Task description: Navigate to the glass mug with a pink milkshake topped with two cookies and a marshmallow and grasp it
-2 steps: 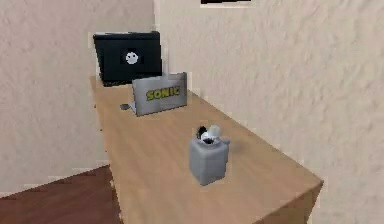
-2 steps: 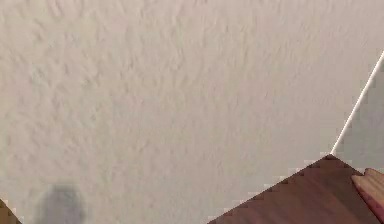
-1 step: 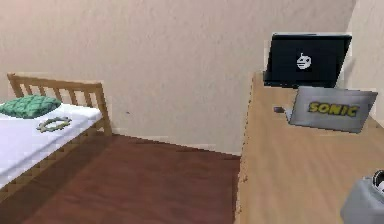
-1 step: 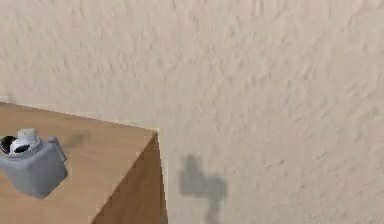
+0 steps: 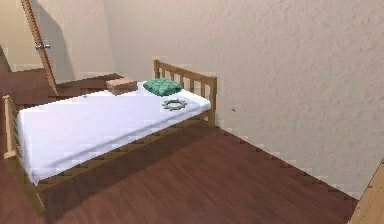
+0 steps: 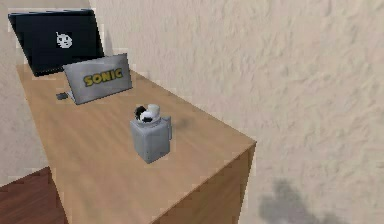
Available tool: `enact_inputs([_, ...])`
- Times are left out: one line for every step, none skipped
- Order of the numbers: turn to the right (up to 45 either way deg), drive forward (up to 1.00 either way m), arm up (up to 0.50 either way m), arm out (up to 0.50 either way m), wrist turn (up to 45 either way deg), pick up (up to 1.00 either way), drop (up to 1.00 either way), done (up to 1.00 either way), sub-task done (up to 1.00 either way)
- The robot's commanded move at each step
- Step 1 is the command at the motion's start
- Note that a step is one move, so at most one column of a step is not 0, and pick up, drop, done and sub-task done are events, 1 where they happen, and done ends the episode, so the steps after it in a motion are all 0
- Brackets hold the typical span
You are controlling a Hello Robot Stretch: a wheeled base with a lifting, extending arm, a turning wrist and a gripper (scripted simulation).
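Observation:
A pale grey mug-shaped thing [image 6: 150,135] stands on a wooden desk [image 6: 95,160] in the arm side view, about mid-desk. On its top sit dark and white lumps. A small handle-like bump sticks out on its right side. No pink can be made out in it.
On the desk's far end stand a black screen [image 6: 55,40], a grey panel with yellow print [image 6: 97,76] and a small dark item [image 6: 62,96]. The forward view has a wooden bed [image 5: 95,125] with a green pillow [image 5: 162,87], a brown box [image 5: 122,86], a ring-shaped thing [image 5: 174,103], and a door [image 5: 45,40].

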Motion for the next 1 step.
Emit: enact_inputs([0.0,0.0,0.5,0.0,0.0,0.0,0.0,0.0,0.0])
